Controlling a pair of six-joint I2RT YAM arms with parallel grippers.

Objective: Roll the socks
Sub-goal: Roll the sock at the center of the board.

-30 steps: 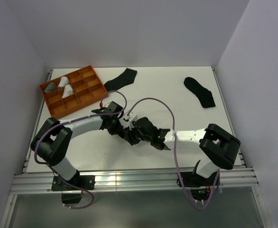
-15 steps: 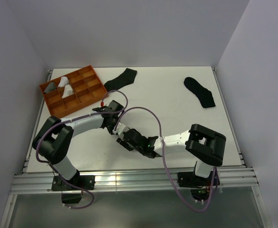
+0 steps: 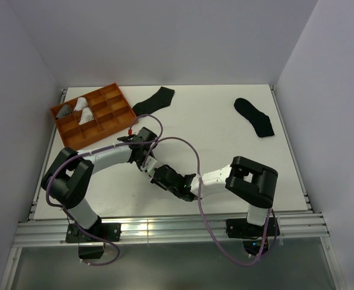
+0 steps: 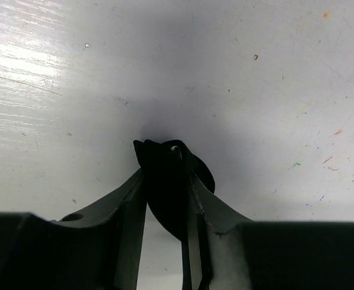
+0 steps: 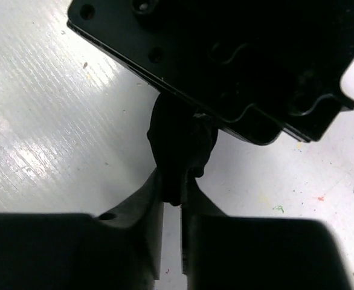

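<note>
Nearest the arm bases, the two claws meet low over the middle of the white counter point(image 3: 225, 145). The right claw point(image 5: 172, 181) reaches in from the right, its fingers point(image 5: 156, 199) nearly together and clenched on the lower end of a black sock bundle point(image 5: 177, 142). Just beyond it, the dark body of the left claw point(image 3: 148, 164) fills the upper part of the right wrist view, and the bundle runs up under it. In the left wrist view, the left claw point(image 4: 165, 175) grips the same bundle between its two fingers point(image 4: 135, 196), with the bunched fabric bulging past the tips just above the counter.

Farther back on the left, an orange divided tray point(image 3: 104, 132) holds one grey roll point(image 3: 63, 110) and two white rolls point(image 3: 84, 107). Beyond it, a flat black sock point(image 3: 154, 100) lies near the far edge. Another black sock point(image 3: 254, 116) lies far right, well apart.
</note>
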